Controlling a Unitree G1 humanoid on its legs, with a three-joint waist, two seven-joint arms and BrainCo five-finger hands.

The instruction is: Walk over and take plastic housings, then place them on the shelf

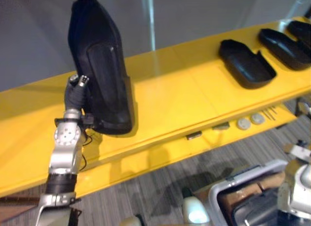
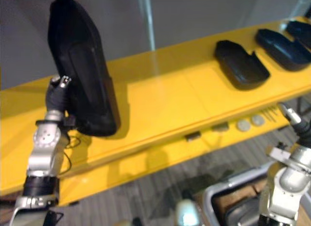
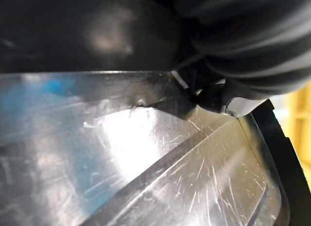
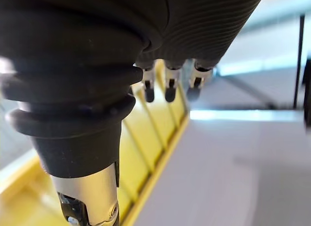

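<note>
On the shelf (image 1: 194, 90), left hand (image 1: 77, 94) fingers grip an upright housing (image 1: 99, 65); right hand (image 4: 169, 87) fingers straight, empty.

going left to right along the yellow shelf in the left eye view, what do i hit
left hand → upright black housing it grips → first lying housing → second lying housing → third lying housing, cut off at the right edge

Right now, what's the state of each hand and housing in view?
left hand: fingers shut on held housing.
held housing: upright, lower end at the yellow shelf, contact unclear.
right hand: fingers open, holding nothing.
shelf housings: three, lying flat on the shelf, apart from both hands.
</note>
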